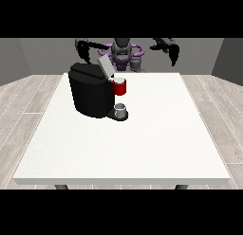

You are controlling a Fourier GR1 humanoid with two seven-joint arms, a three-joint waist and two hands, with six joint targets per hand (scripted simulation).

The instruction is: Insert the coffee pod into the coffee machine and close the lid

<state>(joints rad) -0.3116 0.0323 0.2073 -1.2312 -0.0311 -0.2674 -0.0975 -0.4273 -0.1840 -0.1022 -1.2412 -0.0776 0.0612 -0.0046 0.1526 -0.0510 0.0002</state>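
1. On the white table (142, 149) stands a black coffee machine (90, 94), its grey lid (105, 67) tilted up, a red thing at the machine (120, 87).
2. Beneath it rests a grey thing (121, 110), perhaps the pod.
3. Both hands (84, 49) (173, 53) hang raised, fingers drooping, holding nothing.

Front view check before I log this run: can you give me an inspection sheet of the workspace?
Surface: large white table, mostly bare.
Job's things: black coffee machine at the view's left rear, lid raised; red thing at the machine; grey thing on the machine's base, cannot tell if it is the pod.
Clutter: nothing seen.
Hands: hand at the view's left and hand at the view's right both raised behind the table, holding nothing.
Cables: nothing seen.
Surroundings: wooden floor, grey walls.
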